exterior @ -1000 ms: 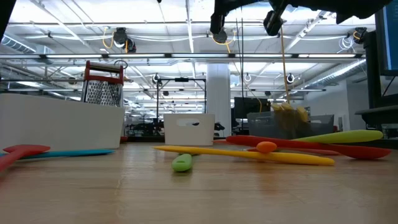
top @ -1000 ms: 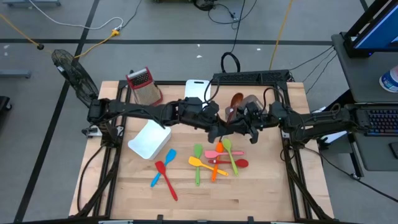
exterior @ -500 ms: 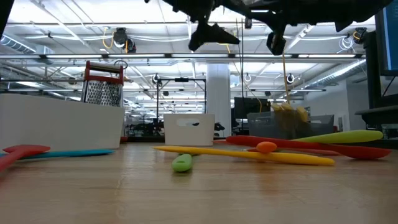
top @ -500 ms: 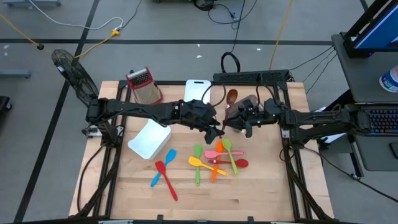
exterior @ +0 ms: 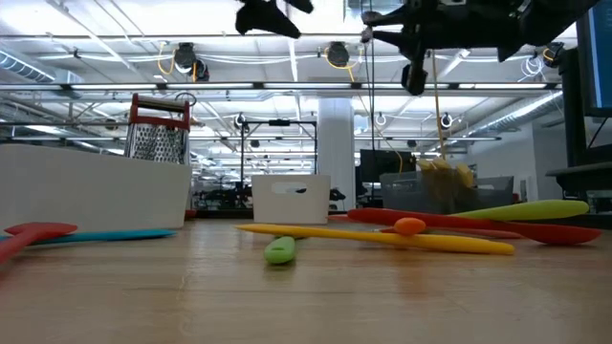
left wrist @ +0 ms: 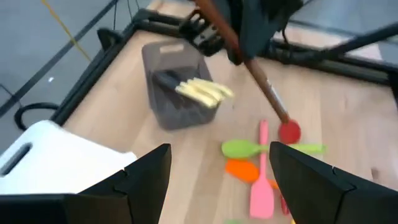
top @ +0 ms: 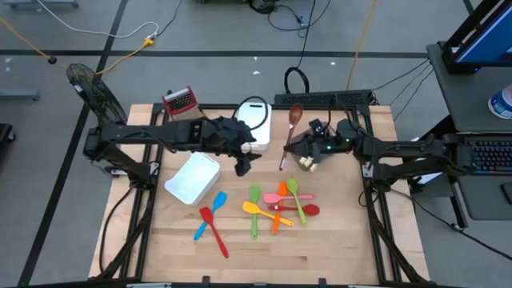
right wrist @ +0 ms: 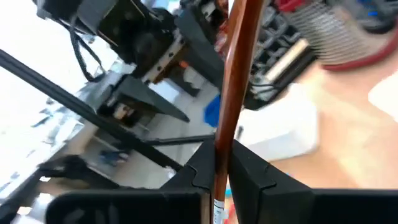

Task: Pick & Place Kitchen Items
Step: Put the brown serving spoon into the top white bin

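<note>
High view, right claw [top: 299,152]: I pinch the brown spoon [top: 290,136] low on its handle, bowl end toward the far edge of the tabletop [top: 336,248], so the long shaft can swing over a bin.
High view, left claw [top: 242,164]: it hangs spread wide and empty between the white bin [top: 192,178] and the pile, clear of the spoon so my two arms do not foul each other.
High view, pile [top: 280,204]: green, orange, pink, yellow and red utensils lie crossed over one another near mid-tabletop; a blue and a red one [top: 214,230] lie apart, nearer the left arm. None of these is lifted yet.
High view, other things: a second white bin [top: 254,116] and the grater [top: 181,101] sit at the far side.
Low view: the pile lies flat on the wood, a green handle [exterior: 280,250] nearest the lens; both arms show only as dark shapes above, so nothing is pressed down on the utensils.
Left wrist view: my left fingers [left wrist: 140,180] stand well apart with nothing between them; beyond, the spoon slants above a grey bin [left wrist: 174,93] holding a yellow item [left wrist: 202,92], which I judge is where the spoon is bound.
Right wrist view: the spoon's shaft [right wrist: 233,93] runs straight up between my closed fingers [right wrist: 255,174], held firmly and centred.
</note>
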